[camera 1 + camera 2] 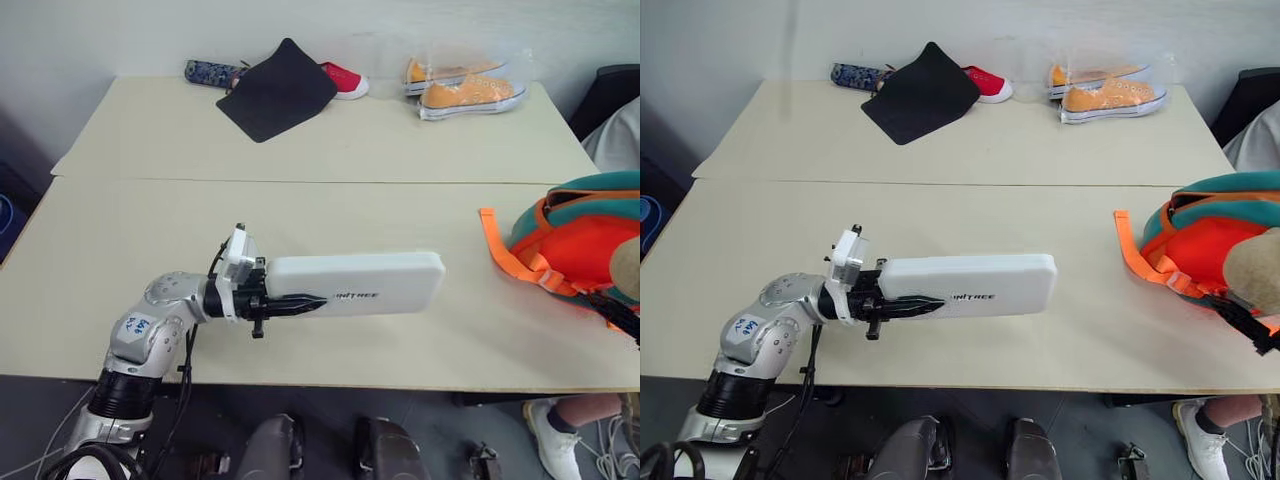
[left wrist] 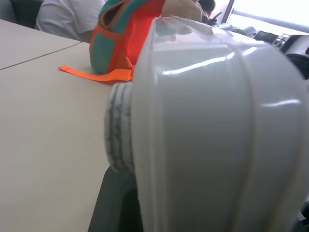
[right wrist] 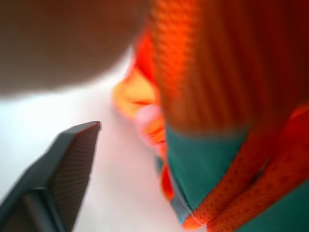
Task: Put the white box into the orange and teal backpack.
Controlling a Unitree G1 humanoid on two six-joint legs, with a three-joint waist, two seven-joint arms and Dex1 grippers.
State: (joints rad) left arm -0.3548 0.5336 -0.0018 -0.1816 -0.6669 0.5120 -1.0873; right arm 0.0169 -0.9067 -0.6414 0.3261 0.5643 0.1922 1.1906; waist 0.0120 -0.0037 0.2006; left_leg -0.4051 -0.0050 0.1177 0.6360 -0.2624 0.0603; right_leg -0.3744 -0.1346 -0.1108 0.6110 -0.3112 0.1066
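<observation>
1. While the left gripper (image 1: 300, 303) clamps one short end of the white box (image 1: 360, 283), its black fingers closed on the case, the box sticks out level over the near table (image 1: 100, 260) and points toward the orange and teal backpack (image 1: 580, 240).
2. Seen from the head, the backpack sits at the right edge of that table, well apart from the box's free end, with an orange strap (image 1: 505, 255) trailing across the tabletop.
3. The left wrist view adds what the head cannot: the box's glossy, rounded end (image 2: 217, 135) close up, one ribbed round cap sticking out from its side, and a person in a white top (image 2: 67, 19) behind the backpack.
4. The right wrist view looks closely at teal and orange mesh fabric (image 3: 207, 159); one dark, finely ribbed finger (image 3: 67, 169) of the right gripper rises beside it, touching nothing, and that gripper stands mostly open.
5. The box is smooth hard plastic with rounded corners and small dark lettering (image 1: 355, 295).
6. On the far table (image 1: 400, 140) lie a flat black pad (image 1: 278, 90), a red shoe (image 1: 345, 80) and a pair of orange shoes (image 1: 465, 88).
</observation>
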